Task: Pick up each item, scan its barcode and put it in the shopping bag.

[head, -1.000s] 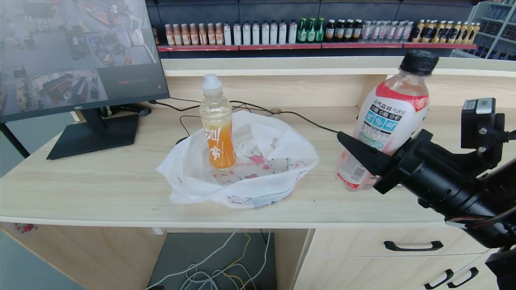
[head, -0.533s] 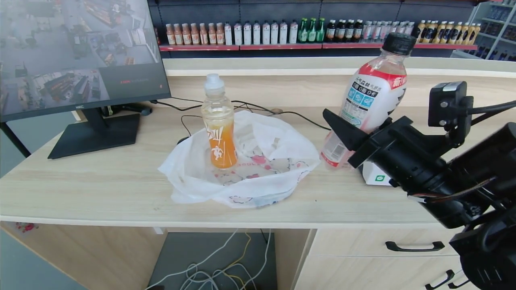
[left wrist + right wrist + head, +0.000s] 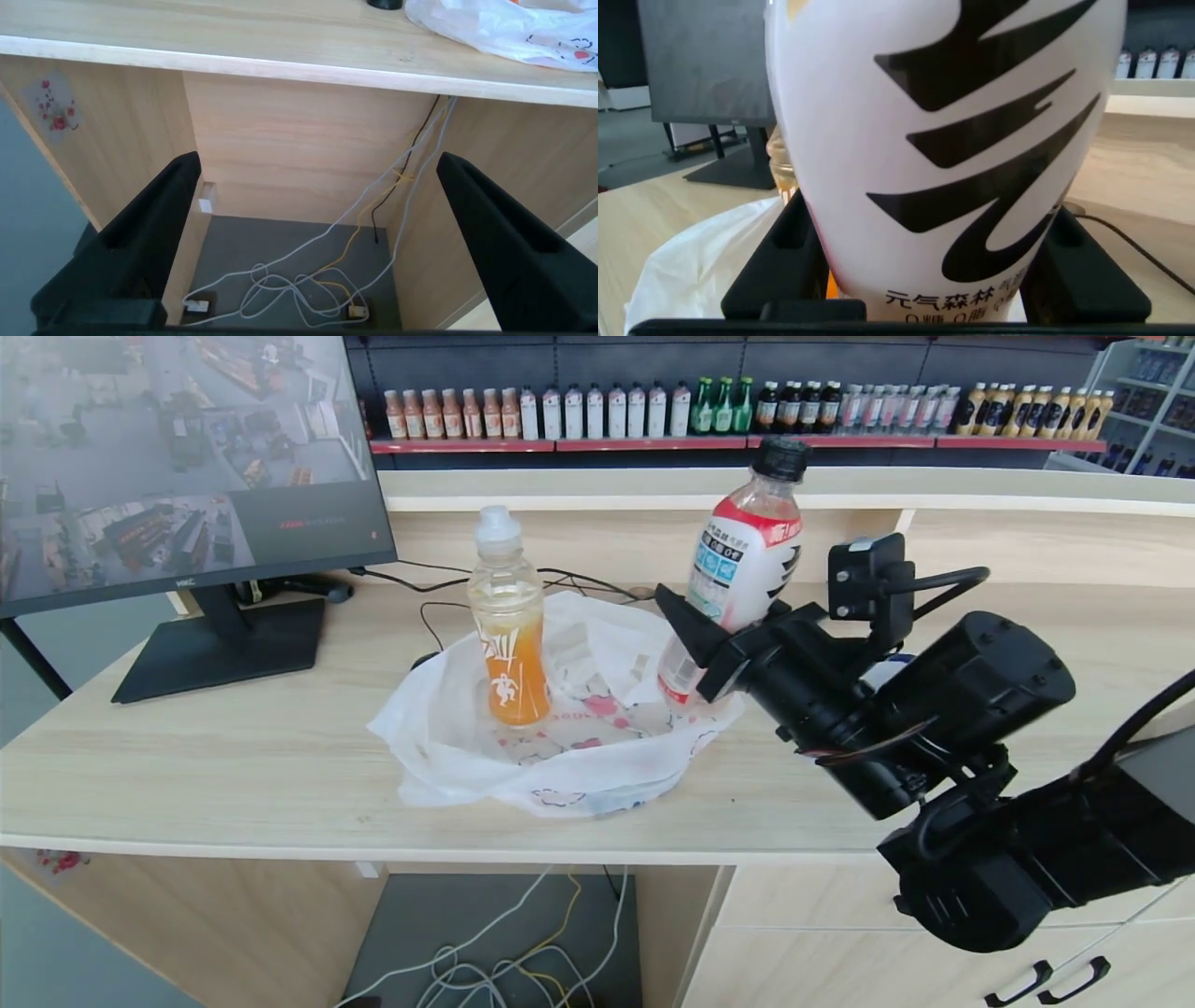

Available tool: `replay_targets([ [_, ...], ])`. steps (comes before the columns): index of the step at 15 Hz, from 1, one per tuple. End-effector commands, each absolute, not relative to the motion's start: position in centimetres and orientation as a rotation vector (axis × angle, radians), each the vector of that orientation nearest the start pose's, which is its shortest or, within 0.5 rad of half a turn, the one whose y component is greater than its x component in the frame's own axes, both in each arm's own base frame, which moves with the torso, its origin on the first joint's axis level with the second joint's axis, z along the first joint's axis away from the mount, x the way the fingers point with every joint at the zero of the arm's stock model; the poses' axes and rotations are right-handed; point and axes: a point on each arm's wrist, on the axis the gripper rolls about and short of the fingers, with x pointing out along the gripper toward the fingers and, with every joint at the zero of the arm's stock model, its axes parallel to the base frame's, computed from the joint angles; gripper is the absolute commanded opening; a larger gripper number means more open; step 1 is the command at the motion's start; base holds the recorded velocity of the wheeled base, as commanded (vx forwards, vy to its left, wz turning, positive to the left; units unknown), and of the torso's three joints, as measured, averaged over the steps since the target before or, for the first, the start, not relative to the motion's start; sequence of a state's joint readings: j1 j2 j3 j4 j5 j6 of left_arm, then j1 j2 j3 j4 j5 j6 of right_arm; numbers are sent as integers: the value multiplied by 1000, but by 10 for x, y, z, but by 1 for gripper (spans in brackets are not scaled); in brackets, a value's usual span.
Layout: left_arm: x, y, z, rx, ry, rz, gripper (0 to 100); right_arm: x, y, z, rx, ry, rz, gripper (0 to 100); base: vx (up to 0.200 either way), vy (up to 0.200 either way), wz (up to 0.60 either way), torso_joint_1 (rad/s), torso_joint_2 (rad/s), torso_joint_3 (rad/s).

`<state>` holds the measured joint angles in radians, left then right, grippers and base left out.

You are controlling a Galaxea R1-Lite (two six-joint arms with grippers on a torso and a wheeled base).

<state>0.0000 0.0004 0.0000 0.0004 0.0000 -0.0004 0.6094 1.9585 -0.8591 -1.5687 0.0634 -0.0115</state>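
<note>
Bottle [image 3: 747, 560] with a black cap is hanging tilted over the shopping bag's [image 3: 597, 756] edge, the right gripper [image 3: 724, 616] clamping it, while the left gripper [image 3: 318, 168] is standing open.

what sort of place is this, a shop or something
Most likely a shop checkout: shelves of bottled drinks behind, a monitor on the wooden counter, and a shopping bag holding an orange drink, with the right gripper holding a white-labelled bottle.

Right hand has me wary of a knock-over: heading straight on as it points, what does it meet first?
Probably the orange bottle standing in the shopping bag: the right hand, shut on the black-capped bottle, aims toward it, though depth is unclear.
</note>
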Motion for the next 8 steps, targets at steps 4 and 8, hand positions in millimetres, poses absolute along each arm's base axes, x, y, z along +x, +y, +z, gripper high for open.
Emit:
replay_targets([
  [4,-23,0,75,0,0,0,100,305,241,168,113,-392,715,0,0,0,0,0,0,0],
  [8,-23,0,75,0,0,0,100,314,249,159,120,-390,715,0,0,0,0,0,0,0],
])
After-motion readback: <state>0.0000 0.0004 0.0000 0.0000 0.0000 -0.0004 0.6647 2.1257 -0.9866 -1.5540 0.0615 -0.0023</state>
